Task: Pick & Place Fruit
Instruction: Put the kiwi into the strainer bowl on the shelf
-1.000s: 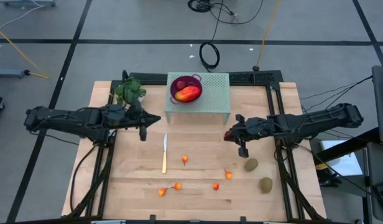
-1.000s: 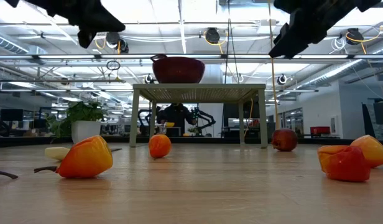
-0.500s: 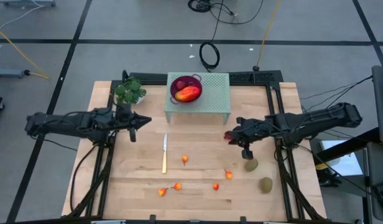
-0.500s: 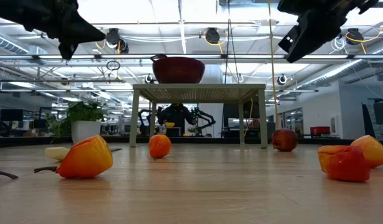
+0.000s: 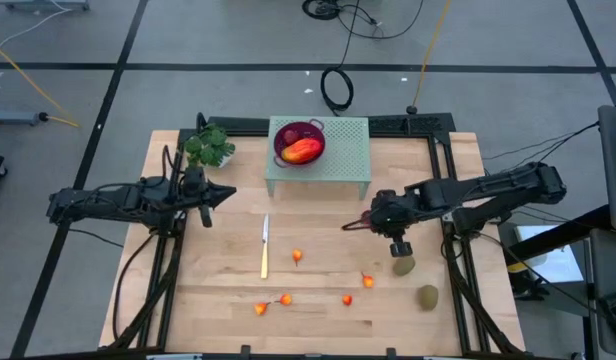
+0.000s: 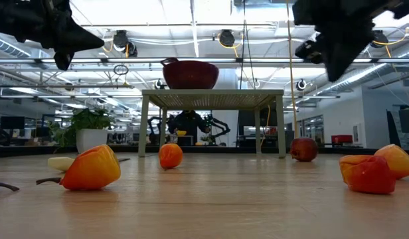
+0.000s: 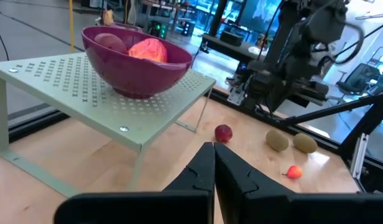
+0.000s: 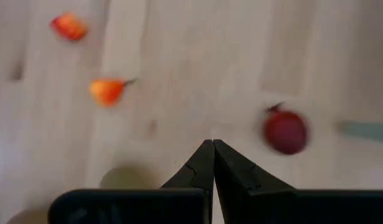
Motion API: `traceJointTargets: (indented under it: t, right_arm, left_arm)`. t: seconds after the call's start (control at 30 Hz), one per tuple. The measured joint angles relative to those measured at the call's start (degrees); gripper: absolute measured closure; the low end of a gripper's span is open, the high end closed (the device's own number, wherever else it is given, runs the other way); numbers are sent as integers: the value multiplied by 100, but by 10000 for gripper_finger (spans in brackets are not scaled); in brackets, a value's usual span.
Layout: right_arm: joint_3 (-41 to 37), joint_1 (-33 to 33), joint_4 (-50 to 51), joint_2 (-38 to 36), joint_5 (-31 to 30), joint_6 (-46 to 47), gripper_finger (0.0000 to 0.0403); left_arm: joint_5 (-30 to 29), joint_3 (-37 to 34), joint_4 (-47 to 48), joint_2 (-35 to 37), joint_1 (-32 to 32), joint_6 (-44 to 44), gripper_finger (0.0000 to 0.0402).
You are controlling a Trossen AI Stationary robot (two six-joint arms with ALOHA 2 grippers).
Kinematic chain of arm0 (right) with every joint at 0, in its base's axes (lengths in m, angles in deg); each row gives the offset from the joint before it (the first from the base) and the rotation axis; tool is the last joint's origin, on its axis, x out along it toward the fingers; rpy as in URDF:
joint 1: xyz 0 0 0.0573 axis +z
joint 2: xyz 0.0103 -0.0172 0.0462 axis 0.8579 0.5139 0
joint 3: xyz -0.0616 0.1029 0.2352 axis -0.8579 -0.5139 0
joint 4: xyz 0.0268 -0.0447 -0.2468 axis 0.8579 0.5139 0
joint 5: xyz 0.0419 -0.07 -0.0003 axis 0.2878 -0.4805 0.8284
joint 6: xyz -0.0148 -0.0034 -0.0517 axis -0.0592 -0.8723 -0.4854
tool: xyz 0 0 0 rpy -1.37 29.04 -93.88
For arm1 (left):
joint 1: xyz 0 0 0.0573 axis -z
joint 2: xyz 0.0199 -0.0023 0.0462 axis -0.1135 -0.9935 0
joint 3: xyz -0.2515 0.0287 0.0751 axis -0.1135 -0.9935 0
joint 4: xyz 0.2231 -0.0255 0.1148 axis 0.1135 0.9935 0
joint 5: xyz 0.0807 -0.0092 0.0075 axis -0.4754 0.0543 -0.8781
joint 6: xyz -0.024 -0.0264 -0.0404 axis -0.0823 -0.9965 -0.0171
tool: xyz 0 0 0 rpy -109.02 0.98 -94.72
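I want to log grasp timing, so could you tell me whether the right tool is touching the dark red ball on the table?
Apart. The right wrist view shows the shut right tool with bare table between its tips and the dark red ball.

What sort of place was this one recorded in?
Probably a robotics lab or open workshop: exposed ceiling lights, another robot arm behind the table, cables on the floor.
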Motion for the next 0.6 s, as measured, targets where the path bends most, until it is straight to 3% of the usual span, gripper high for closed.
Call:
traceJointTargets:
  t: [0.1, 0.2, 0.4, 0.6]
  right_arm:
    - [-2, 71, 369, 48, 645, -7, 399]
    - [1, 271, 621, 22, 875, -10, 399]
    - [1, 694, 782, -28, 802, 29, 399]
    - [1, 914, 812, -28, 237, 156, 398]
  left_arm:
    - [0, 0, 3, 0, 0, -2, 391]
    - [-7, 0, 8, -4, 0, -4, 393]
    - [-96, 0, 11, -7, 0, 4, 394]
    - [-98, 0, 14, -7, 0, 24, 391]
